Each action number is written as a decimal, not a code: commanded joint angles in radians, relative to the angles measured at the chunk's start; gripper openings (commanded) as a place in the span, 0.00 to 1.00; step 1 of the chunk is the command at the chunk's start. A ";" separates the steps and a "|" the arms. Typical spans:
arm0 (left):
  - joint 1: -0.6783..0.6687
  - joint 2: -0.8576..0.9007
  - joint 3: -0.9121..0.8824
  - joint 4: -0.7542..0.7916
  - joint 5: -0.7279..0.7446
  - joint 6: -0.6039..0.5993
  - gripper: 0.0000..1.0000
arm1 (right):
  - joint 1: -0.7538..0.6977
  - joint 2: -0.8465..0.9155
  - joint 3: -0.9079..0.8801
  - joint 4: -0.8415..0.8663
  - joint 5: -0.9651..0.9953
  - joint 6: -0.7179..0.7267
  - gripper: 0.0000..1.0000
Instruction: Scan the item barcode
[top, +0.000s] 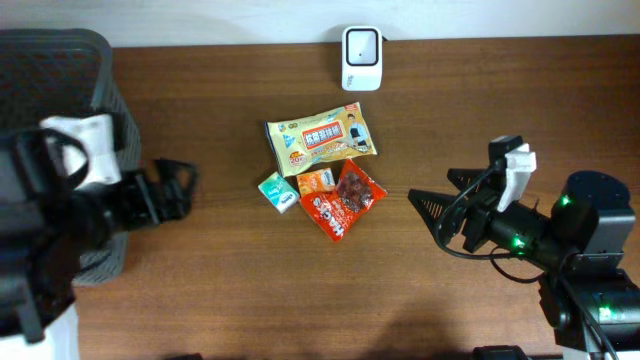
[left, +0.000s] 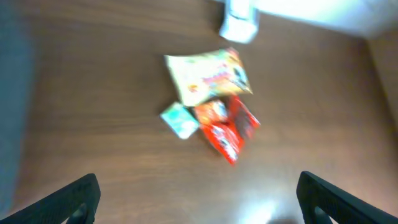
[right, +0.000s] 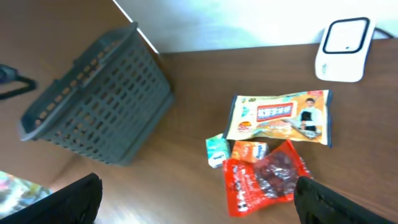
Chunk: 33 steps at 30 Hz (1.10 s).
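Overhead, the left arm is seen reaching in from the left edge of the counter (top: 210, 290), held high and tilted downward, with the left gripper (top: 187, 187) pointed toward the middle and its fingers spread wide, released. The right arm is mirrored from the right edge, and the right gripper (top: 432, 192) is likewise spread and released, aimed at the same middle ground. In each wrist view only the two dark fingertips are shown at the lower corners, well apart. The items are gathered just beyond the counter's centre: a yellow packet (top: 322, 138) lies flat on the far side, touched at its near edge by a small orange packet (top: 316, 182) and a red packet (top: 345, 200), with a small green packet (top: 278, 193) just beside the orange one toward the left edge. A white scanner (top: 361, 57) stands at the far edge, apart from the yellow packet. A dark mesh basket (top: 70, 60) fills the far left corner, beside the left arm. Broad bare wood is left between each gripper and the packets, and along the near edge.
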 joint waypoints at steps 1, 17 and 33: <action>-0.117 0.057 0.003 0.018 0.114 0.118 0.99 | 0.006 0.008 0.023 0.008 -0.037 0.051 0.98; -0.414 0.492 0.003 0.035 0.100 0.118 1.00 | 0.006 0.454 0.023 0.008 -0.026 0.051 0.98; -0.426 0.822 0.003 0.103 0.047 0.137 0.96 | 0.006 0.687 0.023 0.030 -0.235 0.013 0.98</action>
